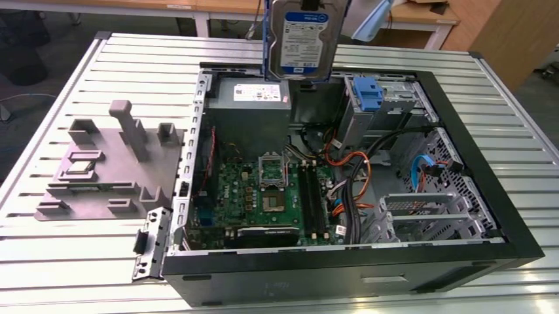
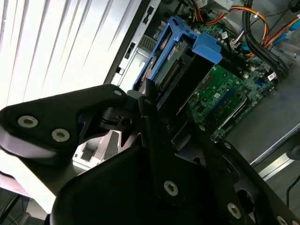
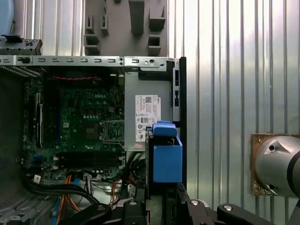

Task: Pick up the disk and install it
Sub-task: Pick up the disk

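Note:
The disk (image 1: pixel 303 40), a silver-grey drive with a blue-and-white label and blue side rails, hangs upright in the air above the far side of the open computer case (image 1: pixel 489 196). In both wrist views it shows edge-on between the black fingers: the disk (image 2: pixel 180 63) with its blue rail over the motherboard, and the disk (image 3: pixel 165 159) over the case's power-supply corner. My gripper (image 2: pixel 161 105) (image 3: pixel 161 202) is shut on the disk's end. The drive is clear of the case and touches nothing inside it.
In the case lie the green motherboard (image 1: pixel 262 190), a grey power-supply box (image 1: pixel 249 104) with a white sticker, orange and black cables (image 1: pixel 358 176), and a bare blue bracket (image 1: pixel 370 95) in the drive bay. A grey fixture plate (image 1: pixel 109 170) sits on the slatted table (image 1: pixel 78 261).

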You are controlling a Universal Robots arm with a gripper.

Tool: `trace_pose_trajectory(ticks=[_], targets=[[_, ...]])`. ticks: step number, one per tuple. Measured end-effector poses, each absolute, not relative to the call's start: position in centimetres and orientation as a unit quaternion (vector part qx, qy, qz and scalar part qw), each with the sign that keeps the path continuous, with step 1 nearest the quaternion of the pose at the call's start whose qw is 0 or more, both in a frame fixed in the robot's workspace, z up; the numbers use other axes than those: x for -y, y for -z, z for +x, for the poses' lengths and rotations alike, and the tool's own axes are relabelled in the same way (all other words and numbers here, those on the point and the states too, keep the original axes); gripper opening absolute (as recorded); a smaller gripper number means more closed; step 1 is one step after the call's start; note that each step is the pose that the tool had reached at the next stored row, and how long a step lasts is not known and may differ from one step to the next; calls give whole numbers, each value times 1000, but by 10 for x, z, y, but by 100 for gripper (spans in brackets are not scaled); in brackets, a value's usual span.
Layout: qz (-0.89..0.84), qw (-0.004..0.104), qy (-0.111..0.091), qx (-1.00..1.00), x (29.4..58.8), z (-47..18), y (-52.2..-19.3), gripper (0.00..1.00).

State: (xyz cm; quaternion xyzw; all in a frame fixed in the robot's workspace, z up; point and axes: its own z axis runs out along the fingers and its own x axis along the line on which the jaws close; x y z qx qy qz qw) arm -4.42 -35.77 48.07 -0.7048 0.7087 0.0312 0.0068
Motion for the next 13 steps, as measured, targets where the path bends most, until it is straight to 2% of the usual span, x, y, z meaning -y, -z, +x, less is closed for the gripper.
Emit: trace_pose_trajectory(ticks=[13], targets=[[-705, 7, -31, -709, 371, -27, -480, 35]])
